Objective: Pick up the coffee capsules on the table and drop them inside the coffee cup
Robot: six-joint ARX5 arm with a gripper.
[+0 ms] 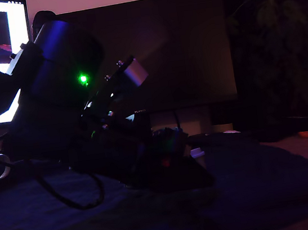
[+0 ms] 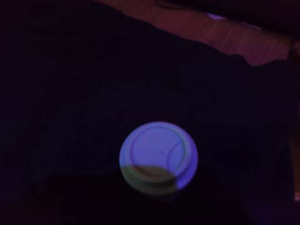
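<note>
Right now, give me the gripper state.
Gripper: low over the capsule; too dark to tell open, shut, or holding.

The capsule (image 2: 158, 157) shows a pale bluish-violet round top, with a yellowish-green tint along part of its rim. The desk (image 1: 255, 192) wears dark navy cloth, nearly black in shadow. The arm (image 1: 66, 98) is black, with 1 bright green light (image 1: 83, 78). A monitor (image 1: 4, 32) glows white.

Dark arm (image 1: 66, 98), green light (image 1: 83, 78)
</note>
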